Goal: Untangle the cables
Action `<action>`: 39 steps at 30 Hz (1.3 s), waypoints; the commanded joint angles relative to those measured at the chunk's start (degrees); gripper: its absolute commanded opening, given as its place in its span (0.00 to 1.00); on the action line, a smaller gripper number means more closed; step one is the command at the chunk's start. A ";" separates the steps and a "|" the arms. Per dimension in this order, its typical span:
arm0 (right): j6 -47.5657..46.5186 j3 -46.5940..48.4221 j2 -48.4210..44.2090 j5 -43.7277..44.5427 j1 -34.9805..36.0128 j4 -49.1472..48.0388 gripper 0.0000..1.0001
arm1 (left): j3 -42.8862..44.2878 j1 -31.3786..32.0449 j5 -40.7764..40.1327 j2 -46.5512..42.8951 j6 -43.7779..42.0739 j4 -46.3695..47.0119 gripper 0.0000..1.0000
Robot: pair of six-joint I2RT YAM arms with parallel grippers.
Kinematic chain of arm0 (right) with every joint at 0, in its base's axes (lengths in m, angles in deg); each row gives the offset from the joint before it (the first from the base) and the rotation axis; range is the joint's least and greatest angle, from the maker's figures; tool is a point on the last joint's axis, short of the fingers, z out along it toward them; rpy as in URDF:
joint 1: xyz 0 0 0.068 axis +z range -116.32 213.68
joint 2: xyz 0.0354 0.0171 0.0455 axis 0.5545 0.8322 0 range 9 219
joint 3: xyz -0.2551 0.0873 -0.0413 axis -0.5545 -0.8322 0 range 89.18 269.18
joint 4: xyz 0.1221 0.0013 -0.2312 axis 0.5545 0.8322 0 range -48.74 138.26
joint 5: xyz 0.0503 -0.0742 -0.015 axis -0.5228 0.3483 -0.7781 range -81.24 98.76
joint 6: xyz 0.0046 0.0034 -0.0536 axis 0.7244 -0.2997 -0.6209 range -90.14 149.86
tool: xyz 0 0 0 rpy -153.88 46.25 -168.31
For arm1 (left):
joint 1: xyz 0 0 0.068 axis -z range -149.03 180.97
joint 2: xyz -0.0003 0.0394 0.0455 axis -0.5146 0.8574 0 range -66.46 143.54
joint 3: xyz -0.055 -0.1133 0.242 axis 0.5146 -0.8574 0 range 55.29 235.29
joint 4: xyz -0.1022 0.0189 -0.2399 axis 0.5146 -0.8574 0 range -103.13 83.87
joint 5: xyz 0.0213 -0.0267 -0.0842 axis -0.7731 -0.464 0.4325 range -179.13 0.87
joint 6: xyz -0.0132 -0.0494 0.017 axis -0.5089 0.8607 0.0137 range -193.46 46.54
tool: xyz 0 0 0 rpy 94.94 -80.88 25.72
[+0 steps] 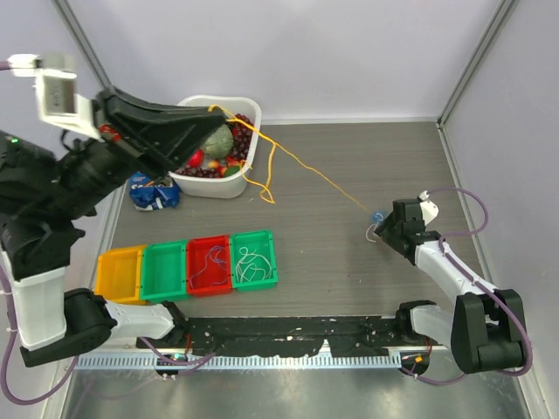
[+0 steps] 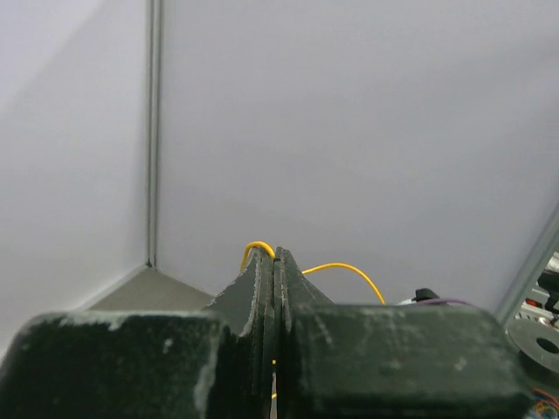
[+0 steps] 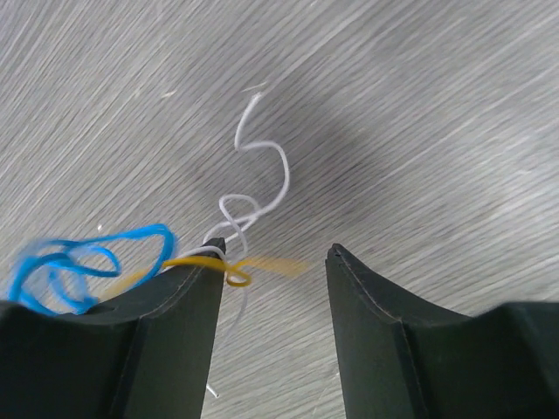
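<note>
Mid pull-apart: left gripper (image 2: pixel 274 258) clamped on the yellow cable (image 1: pixel 307 171), line near taut. Right gripper (image 3: pixel 275 247) jaws apart at the knot (image 3: pixel 229 262); next I'd pin the white cable (image 3: pixel 278 164).

yellow-orange cable (image 2: pixel 349 265), blue cable (image 3: pixel 79 262), white cable (image 3: pixel 278 170), grey table (image 1: pixel 349 262)

Tangled cables (image 3: pixel 196 260) beside parted right hand (image 3: pixel 275 247)
</note>
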 commanded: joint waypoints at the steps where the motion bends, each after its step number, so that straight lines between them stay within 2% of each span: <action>1: -0.67 1.90 0.66 1.27 -4.55 0.25 0.56 | 6.84 0.16 -3.91 -2.65 -3.71 2.40 0.00; 2: -0.84 1.90 0.66 1.36 -5.00 0.33 0.56 | 7.54 0.16 -4.52 -2.91 -4.32 2.84 0.00; 3: -0.84 1.98 0.83 1.18 -6.05 0.42 0.60 | 7.98 0.16 -5.40 -3.35 -4.94 3.10 0.00; 11: -2.42 2.69 0.66 1.89 -11.50 1.12 0.61 | 7.99 0.24 -9.53 -5.55 -7.23 2.84 0.00; 19: -4.36 4.53 2.68 1.44 -16.16 1.21 0.61 | 7.46 0.16 -8.74 -4.15 -6.18 1.61 0.00; 20: -4.18 4.45 2.94 1.62 -17.13 1.30 0.64 | 7.81 0.16 -9.09 -3.97 -6.26 1.09 0.00; 22: -4.10 4.54 3.73 -0.12 -19.75 1.13 0.67 | 8.25 0.16 -10.06 -3.97 -7.05 0.64 0.00; 25: -6.53 4.79 3.82 -3.30 -21.35 0.77 0.65 | 5.46 0.16 -11.73 -5.54 -7.32 2.65 0.00; 27: -9.00 5.32 2.07 -4.27 -19.34 0.60 0.64 | 1.59 0.16 -10.86 -5.90 -5.75 4.67 0.00; 30: -10.51 5.67 -3.11 -2.17 -10.57 0.07 0.66 | -1.41 0.07 -6.38 -3.71 -3.55 5.91 0.00; 31: -11.38 6.11 -4.86 -0.68 -6.89 0.50 0.68 | -1.42 0.24 -5.85 -2.83 -3.19 6.00 0.00; 32: -11.91 6.99 -5.57 -0.14 -3.63 0.77 0.78 | -1.07 0.16 -5.50 -1.78 -2.93 6.00 0.00; 33: -12.26 7.43 -6.54 1.78 -0.12 1.99 0.78 | -0.54 0.16 -5.14 -0.90 -2.84 6.09 0.00; 35: -13.23 8.40 -7.60 2.76 3.06 2.88 0.83 | 1.21 0.16 -4.61 0.77 -2.84 5.57 0.00; 39: -14.29 9.63 -9.53 2.85 4.66 4.46 0.83 | 3.86 0.16 -4.88 2.71 -3.28 4.42 0.00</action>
